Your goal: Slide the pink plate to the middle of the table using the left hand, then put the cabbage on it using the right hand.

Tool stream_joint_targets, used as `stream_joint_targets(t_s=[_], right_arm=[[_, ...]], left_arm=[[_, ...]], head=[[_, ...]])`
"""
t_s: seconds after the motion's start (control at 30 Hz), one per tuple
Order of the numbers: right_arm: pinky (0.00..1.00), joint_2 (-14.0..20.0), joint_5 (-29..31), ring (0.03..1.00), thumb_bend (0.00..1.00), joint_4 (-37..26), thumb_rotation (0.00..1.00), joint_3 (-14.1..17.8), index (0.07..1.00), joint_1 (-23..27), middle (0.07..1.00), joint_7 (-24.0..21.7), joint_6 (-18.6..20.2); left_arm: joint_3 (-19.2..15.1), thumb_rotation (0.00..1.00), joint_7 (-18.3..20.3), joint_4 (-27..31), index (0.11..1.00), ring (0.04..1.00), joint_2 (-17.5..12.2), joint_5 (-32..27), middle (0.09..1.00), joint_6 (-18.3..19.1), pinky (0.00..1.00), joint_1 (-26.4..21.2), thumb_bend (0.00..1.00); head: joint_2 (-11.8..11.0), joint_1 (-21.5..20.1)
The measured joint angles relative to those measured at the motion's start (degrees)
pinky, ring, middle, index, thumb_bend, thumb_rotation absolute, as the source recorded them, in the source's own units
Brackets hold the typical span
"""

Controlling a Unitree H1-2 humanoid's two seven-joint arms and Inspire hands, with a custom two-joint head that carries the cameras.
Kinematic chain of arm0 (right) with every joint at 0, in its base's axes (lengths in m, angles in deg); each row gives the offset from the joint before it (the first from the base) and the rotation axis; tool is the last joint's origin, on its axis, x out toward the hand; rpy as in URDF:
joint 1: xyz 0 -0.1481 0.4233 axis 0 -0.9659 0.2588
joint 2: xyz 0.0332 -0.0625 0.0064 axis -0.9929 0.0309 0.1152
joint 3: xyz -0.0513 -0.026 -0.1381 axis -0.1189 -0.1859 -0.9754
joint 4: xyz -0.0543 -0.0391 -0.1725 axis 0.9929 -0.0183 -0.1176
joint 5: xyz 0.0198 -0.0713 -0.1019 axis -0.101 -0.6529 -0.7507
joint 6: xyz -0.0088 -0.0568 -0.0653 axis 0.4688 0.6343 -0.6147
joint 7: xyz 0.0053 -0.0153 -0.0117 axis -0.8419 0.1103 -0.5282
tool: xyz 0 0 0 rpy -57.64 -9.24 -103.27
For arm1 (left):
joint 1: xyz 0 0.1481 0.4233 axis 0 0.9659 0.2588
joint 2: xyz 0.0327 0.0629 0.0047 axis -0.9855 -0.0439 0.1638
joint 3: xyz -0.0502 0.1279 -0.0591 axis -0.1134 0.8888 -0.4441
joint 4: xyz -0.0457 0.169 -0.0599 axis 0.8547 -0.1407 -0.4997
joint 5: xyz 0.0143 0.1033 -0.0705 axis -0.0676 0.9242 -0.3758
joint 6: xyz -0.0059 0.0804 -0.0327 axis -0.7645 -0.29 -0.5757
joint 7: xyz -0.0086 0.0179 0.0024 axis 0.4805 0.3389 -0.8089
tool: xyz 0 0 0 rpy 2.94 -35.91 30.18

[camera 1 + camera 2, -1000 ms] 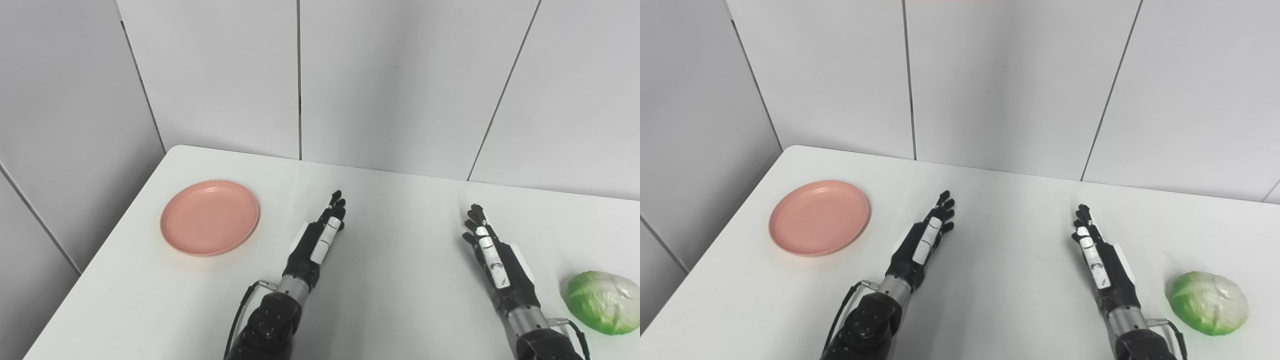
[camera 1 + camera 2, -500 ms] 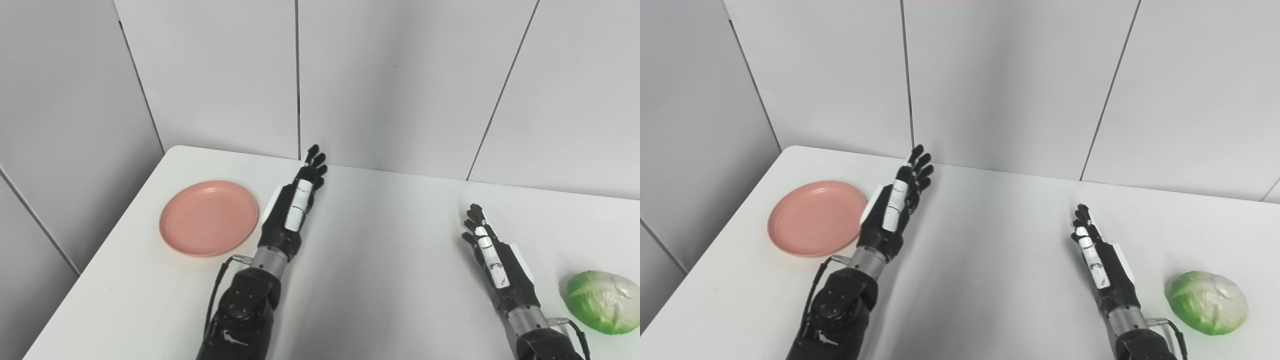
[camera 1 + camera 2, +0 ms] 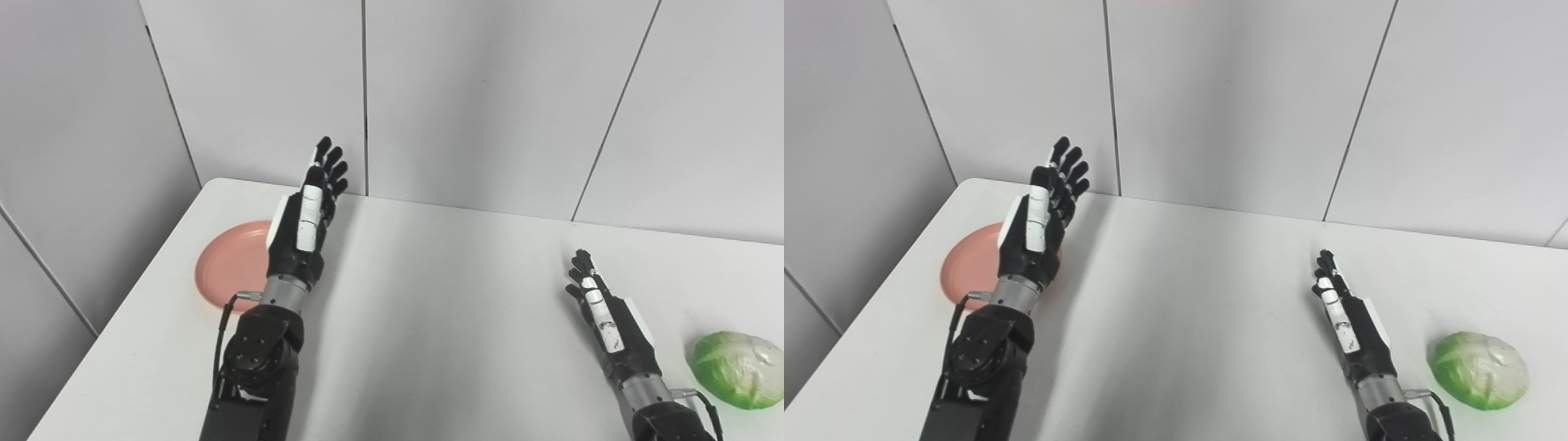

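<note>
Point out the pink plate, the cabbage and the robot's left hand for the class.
pink plate (image 3: 228, 269): left eye view, on its visible left half.
cabbage (image 3: 738, 369): left eye view, middle of the green head.
left hand (image 3: 304, 223): left eye view, on the back of the open hand.

Table (image 3: 465, 318): white, rounded far-left corner | Wall (image 3: 490, 104): pale grey panels, dark vertical seams | Light: even, soft shadows
</note>
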Motion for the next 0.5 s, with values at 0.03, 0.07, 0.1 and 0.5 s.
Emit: stream_joint_targets(t_s=[0.03, 0.07, 0.1, 0.5], right_arm=[[1.0, 0.0, 0.01, 0.998, 0.51, 0.01, 1.0, 0.0, 1.0, 0.0, 1.0, -0.01, 0.0], [1.0, 0.0, 0.06, 0.999, 0.51, 0.01, 1.0, 0.0, 1.0, 0.01, 1.0, -0.01, 0.0], [1.0, 0.0, 0.1, 1.0, 0.53, 0.02, 1.0, 0.01, 1.0, 0.01, 1.0, -0.03, 0.01], [1.0, 0.0, 0.28, 1.0, 0.5, 0.07, 1.0, 0.0, 1.0, 0.04, 1.0, -0.11, 0.0]], left_arm=[[-0.49, 1.0, -0.37, -0.1, 0.988, 0.967, -0.09, 0.01, 0.985, -0.18, 0.97, -0.11, 0.87], [-1.14, 1.0, -0.54, -0.42, 0.989, 0.968, -0.1, 0.0, 0.987, -0.76, 0.97, -0.21, 0.87], [-1.52, 1.0, -0.66, -0.64, 0.991, 0.971, -0.16, -0.02, 0.987, -1.22, 0.97, -0.25, 0.87], [-4.62, 1.0, -0.8, 0.46, 1.0, 0.997, -3.38, -1.37, 0.999, -2.68, 0.99, -0.38, 0.84]], head=[[0.0, 0.0], [0.0, 0.0], [0.0, 0.0], [-0.26, 0.35]])
